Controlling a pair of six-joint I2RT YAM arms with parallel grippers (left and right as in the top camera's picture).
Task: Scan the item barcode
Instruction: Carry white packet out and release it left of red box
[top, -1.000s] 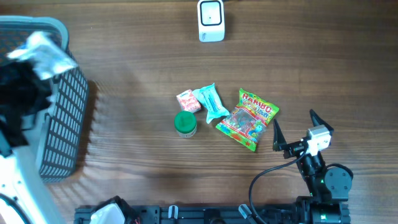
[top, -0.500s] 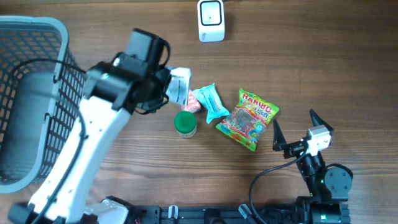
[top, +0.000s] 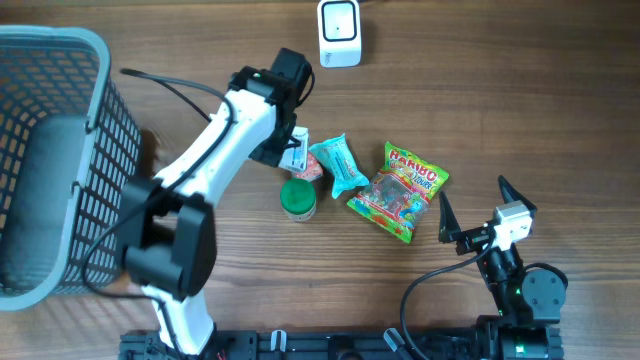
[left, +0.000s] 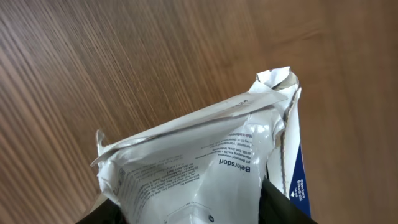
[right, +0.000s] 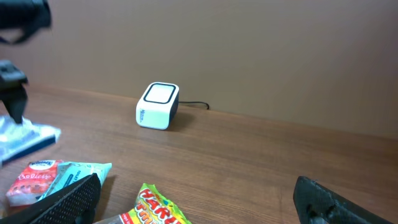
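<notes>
- The left end effector (left: 193, 211) is clamped on a crumpled white packet (left: 205, 149), which has its printed side facing the wrist camera and hangs over the desk (top: 500, 80).
- The scanner (top: 339, 33) stands beyond that end effector, well apart from it.
- A pink packet (top: 303, 165), a teal packet (top: 338, 165) and a green-lidded jar (top: 298, 199) lie just beside it.
- The right end effector (top: 471, 190) is spread wide and holds nothing, with a gummy bag (top: 400, 190) near its tips.
</notes>
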